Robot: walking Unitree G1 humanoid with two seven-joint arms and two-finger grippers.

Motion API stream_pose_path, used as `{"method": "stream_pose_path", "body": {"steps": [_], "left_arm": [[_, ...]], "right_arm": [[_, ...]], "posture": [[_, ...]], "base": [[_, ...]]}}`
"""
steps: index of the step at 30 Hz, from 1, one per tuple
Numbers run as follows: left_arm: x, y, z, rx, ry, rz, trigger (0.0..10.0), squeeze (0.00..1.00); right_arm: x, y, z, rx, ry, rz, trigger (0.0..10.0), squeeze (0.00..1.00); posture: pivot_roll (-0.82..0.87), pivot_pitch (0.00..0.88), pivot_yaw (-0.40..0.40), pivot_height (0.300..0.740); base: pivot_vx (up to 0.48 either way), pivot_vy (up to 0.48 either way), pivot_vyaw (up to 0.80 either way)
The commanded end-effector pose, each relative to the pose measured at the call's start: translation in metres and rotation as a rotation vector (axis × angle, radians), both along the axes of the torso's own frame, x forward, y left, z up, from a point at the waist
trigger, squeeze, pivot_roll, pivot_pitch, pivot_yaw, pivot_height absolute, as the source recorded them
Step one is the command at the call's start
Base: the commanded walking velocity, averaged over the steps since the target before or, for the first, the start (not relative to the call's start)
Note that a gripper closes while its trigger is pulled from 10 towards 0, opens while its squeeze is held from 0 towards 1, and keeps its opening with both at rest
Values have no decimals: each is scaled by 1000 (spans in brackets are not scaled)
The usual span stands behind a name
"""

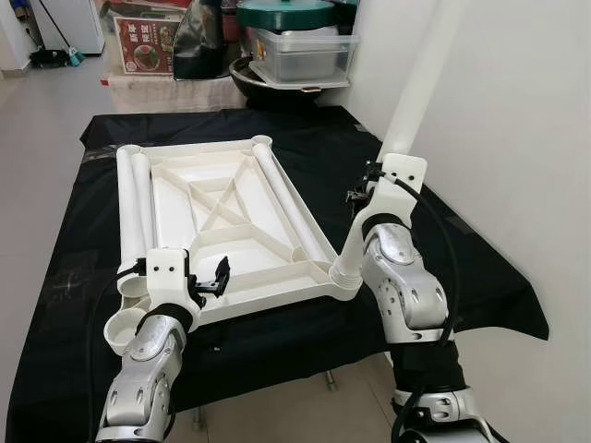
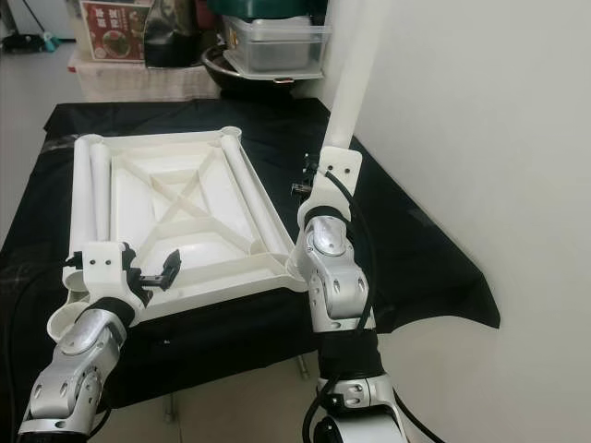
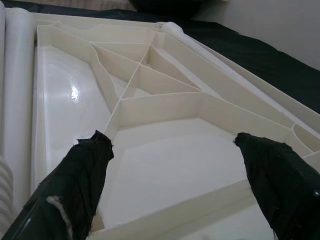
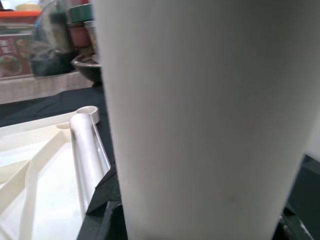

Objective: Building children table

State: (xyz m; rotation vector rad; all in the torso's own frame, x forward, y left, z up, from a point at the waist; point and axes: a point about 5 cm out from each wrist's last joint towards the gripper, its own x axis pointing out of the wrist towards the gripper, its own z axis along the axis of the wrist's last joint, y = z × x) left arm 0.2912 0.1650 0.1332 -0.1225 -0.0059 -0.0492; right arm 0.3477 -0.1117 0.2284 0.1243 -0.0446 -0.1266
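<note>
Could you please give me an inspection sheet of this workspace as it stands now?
Surface: table under a black cloth.
Job's things: white tabletop lies underside up; three loose legs lie on it; one leg stands in its near right corner socket.
Clutter: nothing seen on the cloth.
Grippers: left gripper open over the tabletop's near edge; right gripper shut on the standing leg.
Cables: black cable along the right arm.
Surroundings: white wall at right; boxes and a pot behind the table.
</note>
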Motion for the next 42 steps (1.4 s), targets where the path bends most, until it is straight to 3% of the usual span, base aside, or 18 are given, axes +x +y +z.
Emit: {"method": "stream_pose_path", "body": {"steps": [1,2,3,4,5,23,26,30,35,36,40,42], "left_arm": [[1,-2,-2,9,5,-12,10000,0],[1,-2,-2,8,5,-12,10000,0],[1,-2,-2,9,5,-12,10000,0],[1,-2,-2,9,5,-12,10000,0],[1,-2,-2,8,5,-12,10000,0],[1,-1,-2,9,5,-14,10000,0],[1,-1,-2,8,5,-15,10000,0],[2,-3,-2,5,6,-20,10000,0],[2,-3,-2,3,6,-21,10000,0],[2,-4,-2,2,6,-23,10000,0],[3,-5,-2,1,5,-25,10000,0],[2,-5,-2,0,4,-24,10000,0]], "right_arm": [[-2,-2,-17,13,80,7,10000,565],[-2,-2,-16,13,76,9,10000,565],[-3,-1,-15,11,69,14,10000,906],[-3,-1,-15,11,69,14,10000,906],[-3,-1,-14,11,65,16,10000,1000],[-11,-2,20,44,-85,104,10000,1000],[-11,-8,23,11,-92,139,10000,1000],[-4,-27,24,-83,-84,187,10000,1000],[1,-33,24,-104,-70,239,10000,1000],[10,-39,25,-108,-68,328,10000,0],[19,-44,19,-89,-44,448,10000,0],[23,-43,16,-46,-38,567,10000,0]], "posture": [[40,0,-72,740],[40,0,-72,740],[40,0,-72,740],[40,0,-72,740],[40,0,-72,740],[30,0,-67,740],[30,0,-67,740],[17,0,-62,740],[15,0,-59,740],[13,0,-60,740],[17,0,-63,740],[24,0,-66,740]], "base": [[0,0,0],[0,0,0],[0,0,0],[0,0,0],[0,0,0],[0,0,0],[0,0,0],[0,0,0],[0,0,0],[0,0,0],[0,0,0],[0,0,0]]}}
